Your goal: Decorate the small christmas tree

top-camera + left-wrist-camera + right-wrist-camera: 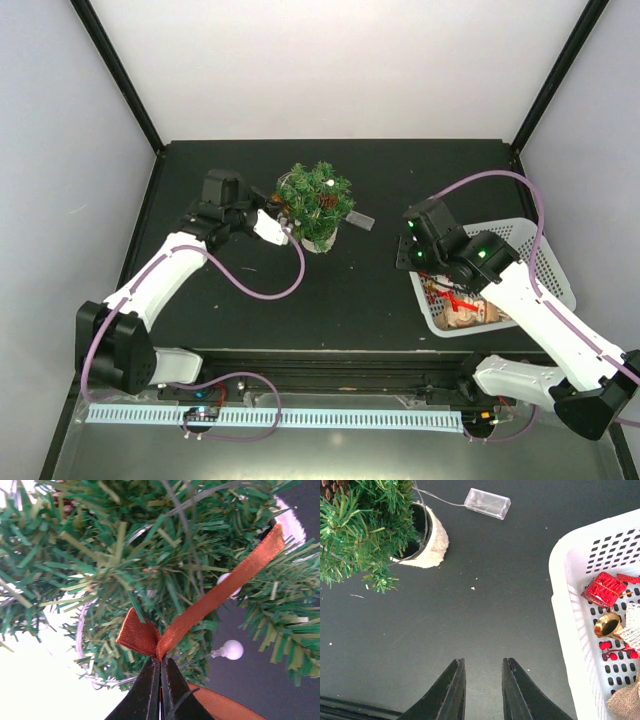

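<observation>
My left fingers (147,695) pinch shut on a rust-orange satin ribbon bow (142,636) against the bushy green miniature tree (125,555); my right fingers (451,695) hang slightly parted, holding nothing.

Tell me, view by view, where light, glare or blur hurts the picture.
Top external: even light, sharp, but the black table swallows shadows. Left wrist: the small christmas tree fills the frame, lower-left corner blown out white, orange ribbon crisp. Right wrist: evenly lit and sharp, one glint on the gold bell in the white basket.
</observation>
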Robot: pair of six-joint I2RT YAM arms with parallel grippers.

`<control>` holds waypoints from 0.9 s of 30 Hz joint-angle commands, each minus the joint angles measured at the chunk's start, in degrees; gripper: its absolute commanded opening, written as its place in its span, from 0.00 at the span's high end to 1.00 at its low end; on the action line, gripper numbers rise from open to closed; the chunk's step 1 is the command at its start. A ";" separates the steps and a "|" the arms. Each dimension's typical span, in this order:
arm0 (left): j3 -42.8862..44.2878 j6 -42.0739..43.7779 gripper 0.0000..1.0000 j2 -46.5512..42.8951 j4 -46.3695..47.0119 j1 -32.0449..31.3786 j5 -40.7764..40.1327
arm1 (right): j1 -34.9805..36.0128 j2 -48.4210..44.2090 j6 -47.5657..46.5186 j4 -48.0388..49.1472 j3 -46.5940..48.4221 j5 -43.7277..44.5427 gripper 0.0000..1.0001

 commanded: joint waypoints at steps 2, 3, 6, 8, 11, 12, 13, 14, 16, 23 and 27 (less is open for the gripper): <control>-1.71 3.51 0.97 0.34 -1.99 0.30 3.11 | -0.39 -0.74 1.07 0.73 -0.85 0.11 0.76; -2.36 3.93 0.97 0.30 -1.88 0.30 3.15 | -0.39 -0.72 1.08 0.73 -0.92 0.16 0.76; -3.83 4.61 0.97 0.11 -1.00 0.13 3.24 | -0.35 -0.64 1.09 0.95 -1.11 0.10 0.76; -4.20 4.62 0.97 0.34 -0.32 -0.03 3.06 | -0.36 -0.60 1.16 1.10 -1.20 -0.05 0.76; -4.43 4.19 0.96 1.18 0.73 -0.25 2.43 | -0.43 -0.51 1.23 1.18 -1.29 -0.22 0.76; -4.32 3.90 0.96 1.40 0.94 -0.31 2.33 | -0.40 -0.50 1.20 1.19 -1.29 -0.24 0.76; -4.15 3.74 0.96 1.63 1.10 -0.44 2.20 | -0.38 -0.52 1.20 1.15 -1.38 -0.21 0.76; -4.09 3.64 0.96 1.90 1.51 -0.55 2.11 | -0.41 -0.61 1.23 1.11 -1.45 -0.17 0.76; -4.05 3.37 0.95 2.28 2.33 -0.94 1.95 | -0.40 -0.73 1.38 1.17 -1.79 -0.15 0.76; -4.13 3.66 0.93 2.94 4.42 -2.46 1.02 | -0.40 -1.20 1.69 1.39 -2.52 -0.35 0.76; -5.01 3.47 0.92 2.53 7.64 -2.60 -0.05 | -0.37 -1.21 1.93 1.76 -2.85 -0.70 0.76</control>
